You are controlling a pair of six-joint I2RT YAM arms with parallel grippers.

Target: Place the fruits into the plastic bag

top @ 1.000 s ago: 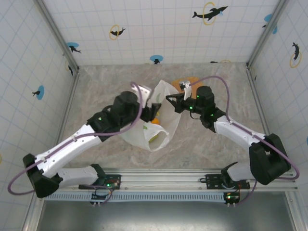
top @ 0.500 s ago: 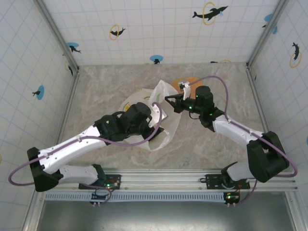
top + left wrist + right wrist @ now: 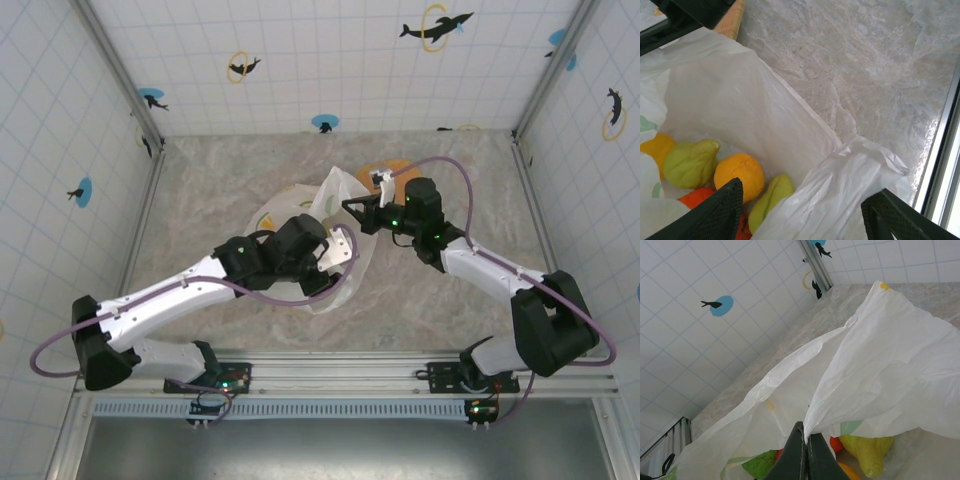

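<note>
Over the desk [image 3: 200, 180], the plastic bag [image 3: 740, 95] is gripped by the right claw [image 3: 805, 432]; the left claw [image 3: 805, 200] is closing around the bag's near rim.

The left arm [image 3: 160, 297] and right arm [image 3: 490, 270] are showing white shells, black joints (green lights glowing) and purple cables [image 3: 445, 161]; the left pincer [image 3: 807, 192] is showing black textured fingers [image 3: 715, 215].

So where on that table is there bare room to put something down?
Bare table lies at the left, between the left wall and the plastic bag, and at the right, past the right arm. The middle is crowded: bag, tray, left arm.
</note>
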